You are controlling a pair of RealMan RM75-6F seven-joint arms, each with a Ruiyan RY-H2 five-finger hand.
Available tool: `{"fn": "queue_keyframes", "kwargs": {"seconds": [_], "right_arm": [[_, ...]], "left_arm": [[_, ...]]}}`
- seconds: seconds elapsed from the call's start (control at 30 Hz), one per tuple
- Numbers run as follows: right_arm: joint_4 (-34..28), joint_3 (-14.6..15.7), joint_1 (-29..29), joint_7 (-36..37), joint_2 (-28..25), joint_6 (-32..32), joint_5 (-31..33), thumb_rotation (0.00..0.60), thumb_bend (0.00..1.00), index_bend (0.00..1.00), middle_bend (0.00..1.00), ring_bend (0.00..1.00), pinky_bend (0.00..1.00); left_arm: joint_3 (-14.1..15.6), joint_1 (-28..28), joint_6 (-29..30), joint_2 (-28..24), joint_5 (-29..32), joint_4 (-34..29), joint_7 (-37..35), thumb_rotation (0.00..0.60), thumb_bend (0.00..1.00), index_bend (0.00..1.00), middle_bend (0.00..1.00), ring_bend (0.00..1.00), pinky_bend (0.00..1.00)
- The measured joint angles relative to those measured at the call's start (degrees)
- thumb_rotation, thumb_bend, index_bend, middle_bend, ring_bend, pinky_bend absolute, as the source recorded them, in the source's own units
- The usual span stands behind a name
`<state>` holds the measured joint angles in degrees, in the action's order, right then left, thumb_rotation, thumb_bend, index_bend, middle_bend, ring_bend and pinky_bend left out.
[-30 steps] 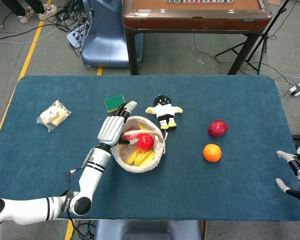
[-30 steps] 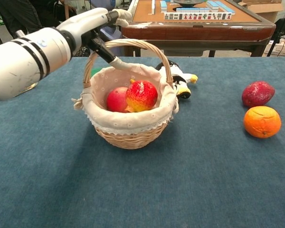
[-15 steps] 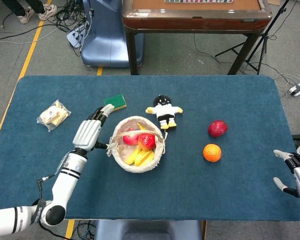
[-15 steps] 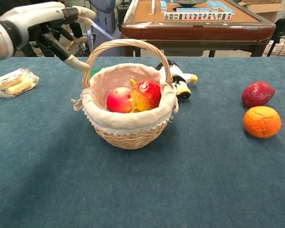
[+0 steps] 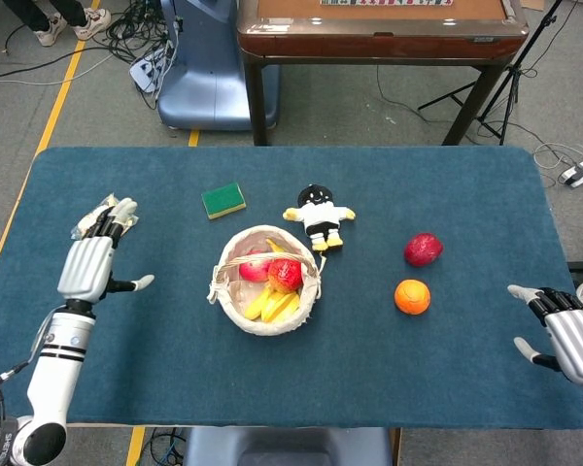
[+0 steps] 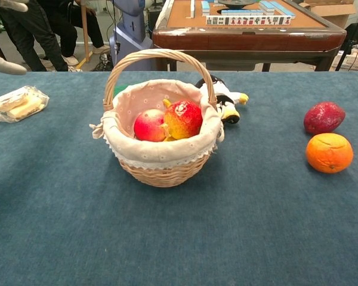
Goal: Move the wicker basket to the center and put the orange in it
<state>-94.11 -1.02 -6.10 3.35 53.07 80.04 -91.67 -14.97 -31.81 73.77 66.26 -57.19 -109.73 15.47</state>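
Observation:
The wicker basket (image 5: 266, 321) (image 6: 161, 170) stands near the middle of the blue table, lined with cloth and holding red fruit and bananas. The orange (image 5: 412, 296) (image 6: 329, 152) lies on the cloth to its right, apart from it. My left hand (image 5: 89, 260) hovers far to the left of the basket, open, fingers spread, holding nothing; only a fingertip of the left hand (image 6: 1, 62) shows at the chest view's edge. My right hand (image 5: 566, 335) is open at the table's right front edge, well right of the orange.
A dark red fruit (image 5: 423, 249) (image 6: 324, 117) lies just behind the orange. A doll (image 5: 318, 216) (image 6: 227, 98) and a green sponge (image 5: 222, 200) lie behind the basket. A bagged snack (image 6: 18, 102) sits at the far left, under my left hand in the head view.
My left hand has let go of the basket and drawn away to the left, over the snack bag. The basket stays put. My right hand has edged a little inward.

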Motion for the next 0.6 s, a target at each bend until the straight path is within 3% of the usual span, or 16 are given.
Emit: {"fn": "queue_keyframes", "kwargs": {"seconds": [0.37,0.6], "right_arm": [[-1.3,-1.1,-8.2,-4.3,-0.2,-12.3,0.6,0.600,0.20,0.23,0.26,0.23,0.30],[-0.5,-2.1,-14.8,-9.9,3.4,-23.1,4.0,0.600,0.16,0.11,0.16,0.14,0.30]], "left_arm": [[1.1,5.4,4.9,-4.0,-1.2,1.2,-1.5,0.600,0.11,0.03,0.03,0.00,0.14],[2.3,7.6,5.2,-5.7,-1.3,1.7,-0.8,0.600,0.11,0.03,0.03,0.00,0.14]]}}
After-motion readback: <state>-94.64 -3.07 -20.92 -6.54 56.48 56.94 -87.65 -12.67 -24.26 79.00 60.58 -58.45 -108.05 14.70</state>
